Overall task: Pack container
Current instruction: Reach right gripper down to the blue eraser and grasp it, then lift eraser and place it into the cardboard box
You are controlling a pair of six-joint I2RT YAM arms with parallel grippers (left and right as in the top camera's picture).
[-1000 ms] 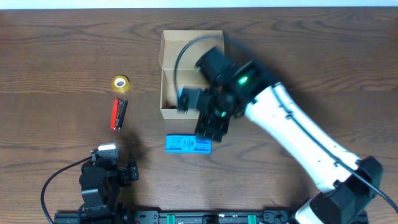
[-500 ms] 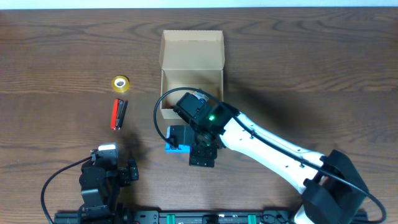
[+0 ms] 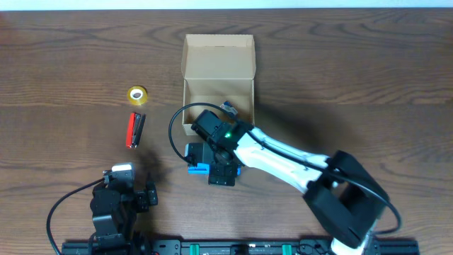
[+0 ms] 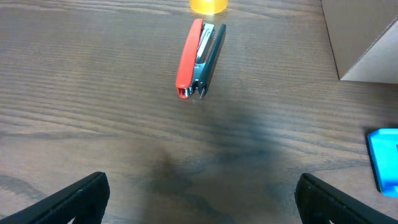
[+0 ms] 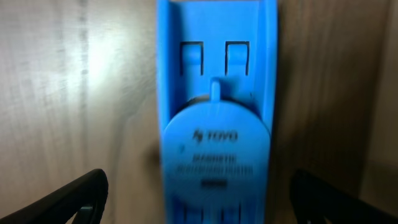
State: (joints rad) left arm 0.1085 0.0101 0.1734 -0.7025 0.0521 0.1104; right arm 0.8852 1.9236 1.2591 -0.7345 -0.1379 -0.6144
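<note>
The tan cardboard container (image 3: 218, 85) stands open at the table's middle back, its flap lid (image 3: 218, 55) laid back. A blue flat item (image 3: 194, 160) lies on the table just in front of it, and it fills the right wrist view (image 5: 214, 118). My right gripper (image 3: 215, 168) hangs directly over the blue item, open, with one finger on each side of it (image 5: 205, 199) and nothing gripped. My left gripper (image 3: 122, 185) rests at the front left, open and empty (image 4: 202, 199). A small grey thing (image 3: 228, 108) shows inside the box next to the arm.
A red stapler (image 3: 134, 129) lies left of the box, also in the left wrist view (image 4: 199, 59). A yellow tape roll (image 3: 136, 95) sits just behind it. The box corner (image 4: 364, 37) and the blue item's edge (image 4: 385, 158) show at the right of the left wrist view.
My right gripper has come down from above the table and now sits over the blue item. The left arm has not moved.
</note>
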